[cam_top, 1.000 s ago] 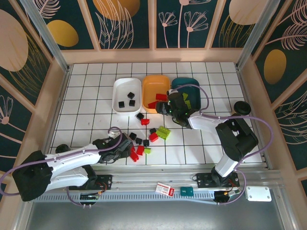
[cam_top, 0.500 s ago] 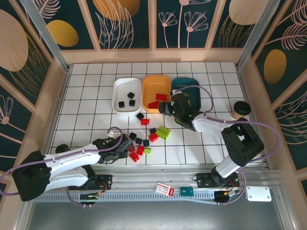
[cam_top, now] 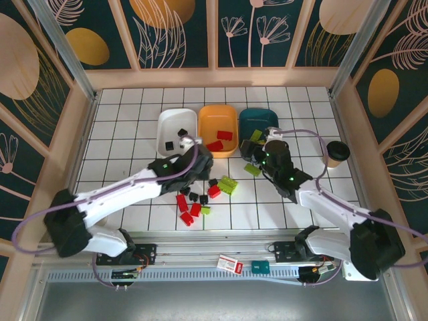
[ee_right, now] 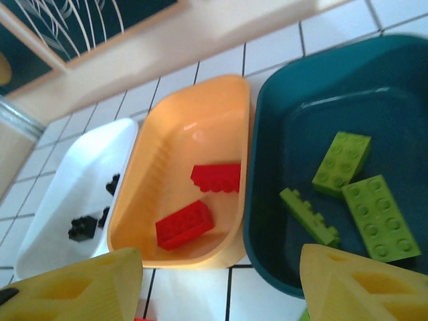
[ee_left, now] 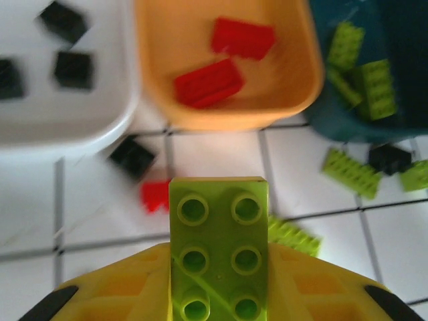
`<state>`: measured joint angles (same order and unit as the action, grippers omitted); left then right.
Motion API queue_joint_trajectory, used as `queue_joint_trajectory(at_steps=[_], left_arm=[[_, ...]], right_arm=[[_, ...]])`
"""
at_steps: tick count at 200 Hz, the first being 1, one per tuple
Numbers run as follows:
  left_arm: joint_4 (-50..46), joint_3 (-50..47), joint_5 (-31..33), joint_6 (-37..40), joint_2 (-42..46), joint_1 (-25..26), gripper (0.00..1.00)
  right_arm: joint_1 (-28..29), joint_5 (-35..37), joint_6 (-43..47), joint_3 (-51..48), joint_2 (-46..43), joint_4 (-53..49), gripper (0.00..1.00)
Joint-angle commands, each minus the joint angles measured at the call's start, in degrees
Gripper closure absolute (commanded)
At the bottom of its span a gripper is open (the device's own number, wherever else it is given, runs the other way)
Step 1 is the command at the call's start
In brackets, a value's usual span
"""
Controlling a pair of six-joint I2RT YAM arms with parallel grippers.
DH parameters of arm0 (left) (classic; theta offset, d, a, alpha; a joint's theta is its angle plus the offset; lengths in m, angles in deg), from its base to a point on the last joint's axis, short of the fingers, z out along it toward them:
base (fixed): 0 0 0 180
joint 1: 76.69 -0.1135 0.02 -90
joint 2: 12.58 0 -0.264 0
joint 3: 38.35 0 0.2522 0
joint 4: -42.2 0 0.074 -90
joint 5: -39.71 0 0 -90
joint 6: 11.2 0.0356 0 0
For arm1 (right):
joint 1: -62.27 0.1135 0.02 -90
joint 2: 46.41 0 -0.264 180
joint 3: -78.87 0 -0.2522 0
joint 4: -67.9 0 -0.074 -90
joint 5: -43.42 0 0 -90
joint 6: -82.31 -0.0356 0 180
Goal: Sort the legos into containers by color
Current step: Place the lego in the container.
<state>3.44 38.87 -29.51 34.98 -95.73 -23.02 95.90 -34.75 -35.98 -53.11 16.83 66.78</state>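
My left gripper [ee_left: 219, 274] is shut on a lime-green lego [ee_left: 219, 241], held above the table just in front of the orange container [ee_left: 294, 80]. From above, that left gripper [cam_top: 199, 160] hovers near the white container [cam_top: 164, 120] and the orange container [cam_top: 217, 114]. My right gripper [ee_right: 221, 287] is open with nothing between its fingers, in front of the orange container [ee_right: 154, 167] and the teal container [ee_right: 307, 127]. Red legos [ee_right: 184, 225] lie in the orange one, green legos [ee_right: 341, 162] in the teal one and black ones [ee_left: 73, 69] in the white one.
Loose red [cam_top: 182, 202], black [cam_top: 194, 196] and green [cam_top: 227, 185] legos lie on the tiles toward the near edge. Another green lego [cam_top: 252, 169] rests by my right gripper [cam_top: 254, 151]. A black-lidded paper cup [cam_top: 336, 152] stands at the right.
My left gripper shut on a green lego at the near pile, then rose and swung toward the containers. My right arm drew back to the right.
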Motion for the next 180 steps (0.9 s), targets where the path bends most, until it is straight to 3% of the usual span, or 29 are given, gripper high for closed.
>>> queue_joint_trajectory(at_steps=[1, 29, 79, 111, 140, 180], left_arm=[[9.59, 8.44, -4.35, 7.32, -8.86, -2.33, 0.68], [13.73, 19.88, -11.29, 8.8, -21.38, -5.14, 0.7], [12.1, 40.35, -16.16, 9.04, -39.44, -7.01, 0.65], [11.82, 49.07, -19.5, 7.3, -46.91, -8.14, 0.49], [13.13, 52.86, -21.72, 5.83, -48.14, -8.53, 0.26], [17.67, 43.27, -20.36, 5.63, -38.65, -9.85, 0.13]], right_arm=[[-0.49, 4.91, -1.43, -1.68, -4.7, -1.41, 0.36], [-0.64, 5.62, -1.33, -2.35, -7.7, -3.18, 0.36], [-0.66, 5.62, -1.71, -3.41, -9.18, -5.6, 0.36], [-0.66, 4.6, -1.83, -4.79, -9.68, -6.27, 0.35], [-0.59, 3.04, -1.59, -5.47, -9.47, -6.92, 0.33], [0.14, -9.15, 1.97, -5.48, -6.69, -5.5, 0.33]])
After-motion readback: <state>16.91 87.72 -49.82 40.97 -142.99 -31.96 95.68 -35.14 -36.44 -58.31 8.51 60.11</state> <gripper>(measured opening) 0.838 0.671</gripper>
